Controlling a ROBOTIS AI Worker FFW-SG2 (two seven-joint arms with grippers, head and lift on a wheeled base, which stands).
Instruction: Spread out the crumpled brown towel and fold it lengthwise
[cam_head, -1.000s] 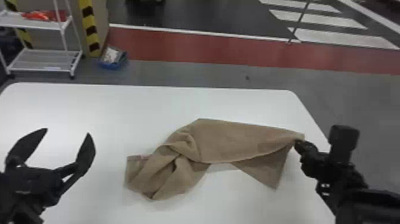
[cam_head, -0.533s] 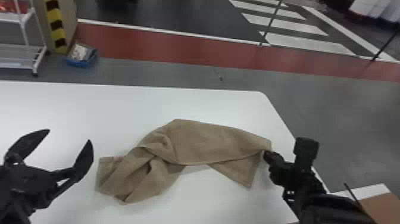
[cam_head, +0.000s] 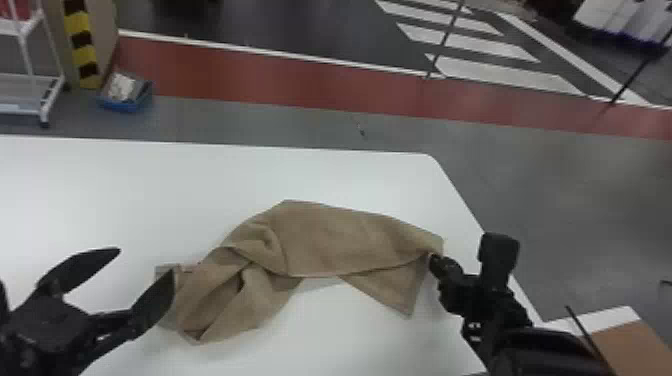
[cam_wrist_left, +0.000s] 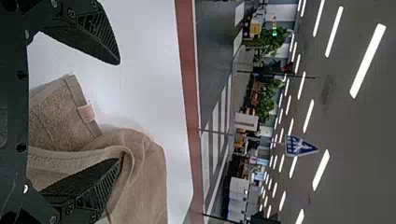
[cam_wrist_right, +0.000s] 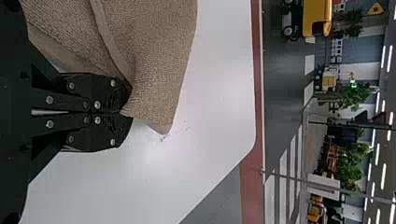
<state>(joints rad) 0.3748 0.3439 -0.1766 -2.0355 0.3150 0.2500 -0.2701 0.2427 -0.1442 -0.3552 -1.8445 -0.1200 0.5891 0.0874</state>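
1. The left gripper (cam_head: 145, 261) has moved in toward the towel (cam_head: 325, 245); one jaw now overlaps its bunched left end in the head view. The head view has also swung right.
2. Those jaws are spread, pinching nothing; the left wrist view shows a label (cam_wrist_left: 86, 113) on the cloth edge between them. I cannot tell their height above the cloth.
3. The right gripper (cam_head: 434, 262) has its jaws pressed together on the towel's right end, as before.
4. The towel lies on the worktop (cam_head: 125, 200), smoother mid-length, twisted at left.
5. So a second grip looks near, probably for pulling the cloth flat; catching several layers could keep the twist. Folding must wait.
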